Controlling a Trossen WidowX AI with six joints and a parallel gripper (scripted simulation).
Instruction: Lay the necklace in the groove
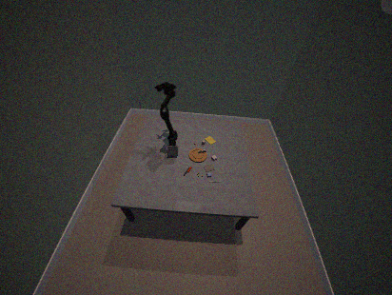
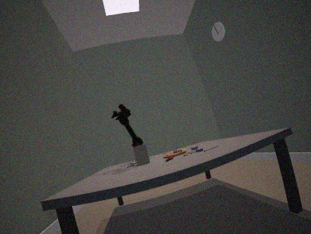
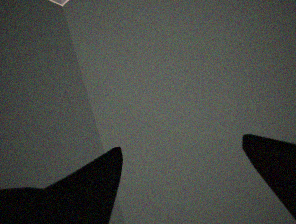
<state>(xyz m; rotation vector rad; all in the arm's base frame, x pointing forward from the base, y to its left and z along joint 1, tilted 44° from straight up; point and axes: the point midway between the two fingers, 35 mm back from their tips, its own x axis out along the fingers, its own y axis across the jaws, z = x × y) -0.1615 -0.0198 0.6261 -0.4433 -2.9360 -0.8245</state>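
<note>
The round bead board (image 1: pixel 194 158) (image 2: pixel 171 155) is an orange disc lying on the table, to the right of the arm's base. A small dark-and-light thing (image 1: pixel 202 151) lies on the board toward its far right side; it is too small to name. I cannot make out the pearl necklace or whether any of it lies in the groove. My gripper (image 1: pixel 157 88) (image 2: pixel 113 115) (image 3: pixel 181 147) is open and empty. It is raised high above the table, well away from the board. The wrist view shows only walls between and around the black fingertips.
On the grey table (image 1: pixel 157 192) (image 2: pixel 151 175), a yellow square (image 1: pixel 210 140) lies behind the board and a pale block (image 1: pixel 214 158) to its right. A red-and-dark tool (image 1: pixel 188 170), a brown flat piece (image 1: pixel 209 168) and a blue block (image 1: pixel 208 175) lie in front.
</note>
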